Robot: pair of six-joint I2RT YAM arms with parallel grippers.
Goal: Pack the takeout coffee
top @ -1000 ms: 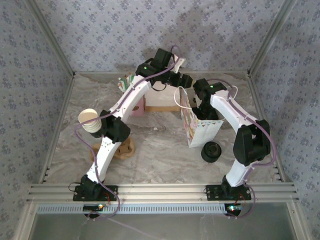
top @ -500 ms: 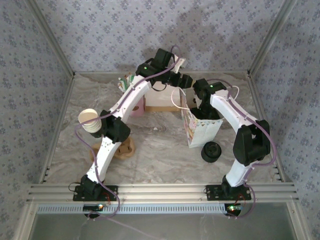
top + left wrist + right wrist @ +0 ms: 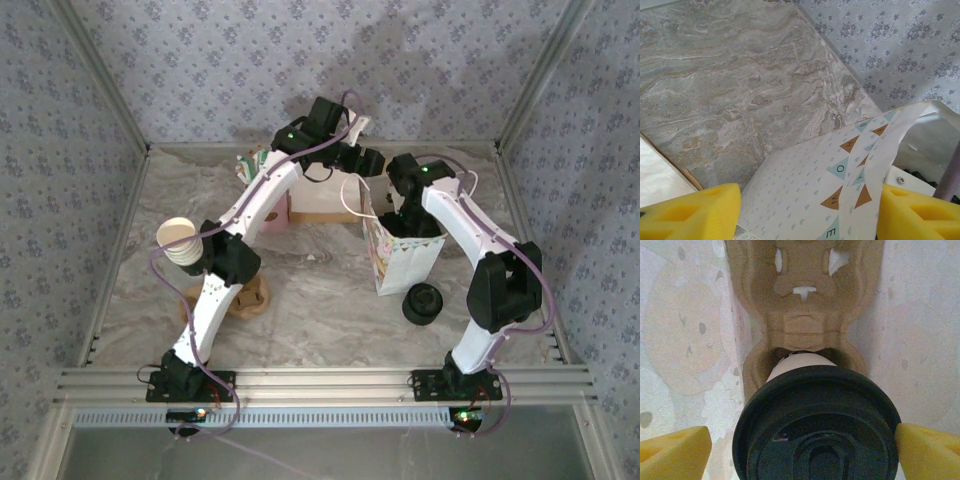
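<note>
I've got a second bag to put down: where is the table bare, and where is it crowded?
The table is bare at near centre, between the brown cardboard piece and the lid pile, in front of the paper bag. The far left corner behind the cup stack is free too. Crowded: around the bag and the rear box.

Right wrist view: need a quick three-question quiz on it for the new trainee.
1. True or false: the cup has a black lid on it.
2. The cup sits in: A) a cardboard carrier; B) a metal tray; C) a glass bowl.
3. Fill in: the right gripper has its jaws ____, one finger on each side of the lid.
Key: 1 true; 2 A; 3 open.
</note>
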